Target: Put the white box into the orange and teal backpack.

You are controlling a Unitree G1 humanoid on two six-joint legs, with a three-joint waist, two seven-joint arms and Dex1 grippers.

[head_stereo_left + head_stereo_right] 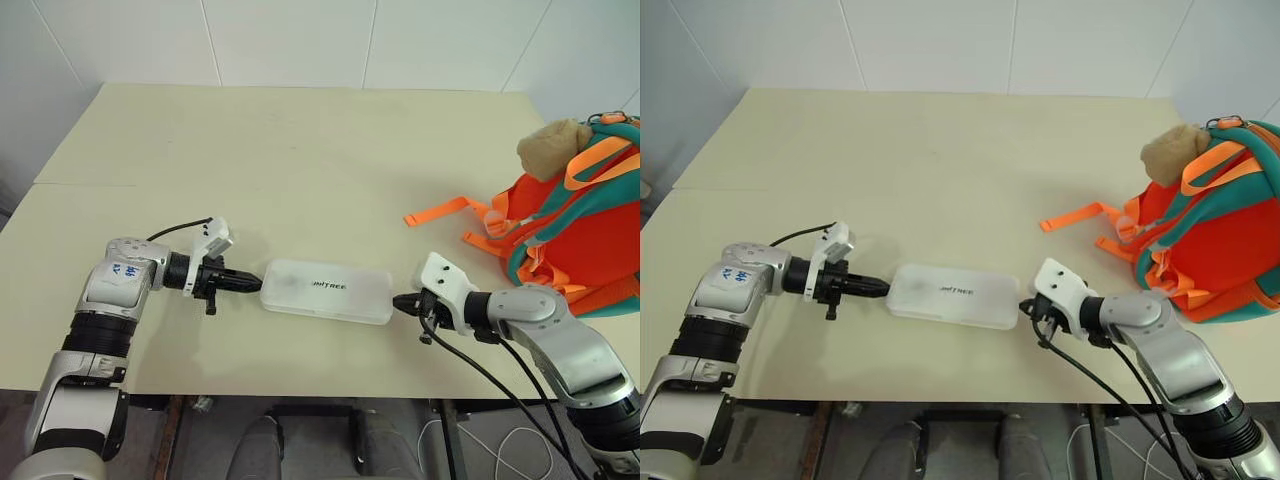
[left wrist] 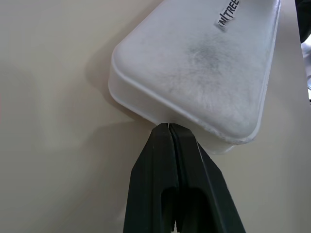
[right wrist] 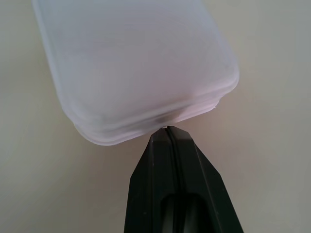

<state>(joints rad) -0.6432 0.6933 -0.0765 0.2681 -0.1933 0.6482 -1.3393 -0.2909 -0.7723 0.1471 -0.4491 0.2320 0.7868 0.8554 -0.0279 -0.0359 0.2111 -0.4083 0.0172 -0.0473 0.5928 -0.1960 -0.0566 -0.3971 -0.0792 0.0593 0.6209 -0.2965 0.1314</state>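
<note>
Near the table [image 1: 300, 150] front edge the white box [image 1: 326, 290] lies flat between both grippers. Left gripper [image 2: 168, 127] and right gripper [image 3: 166, 129] are pinched together, tips apparently touching its ends. Head views add the backpack [image 1: 580, 230] far right.

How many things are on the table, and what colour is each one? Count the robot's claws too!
White: 1, the white box
Orange and teal: 1, the orange and teal backpack
Tan: 1, the plush toy on the backpack
Black: 2, the left claw and the right claw, both shut, one at each end of the box
Total: 5
</note>
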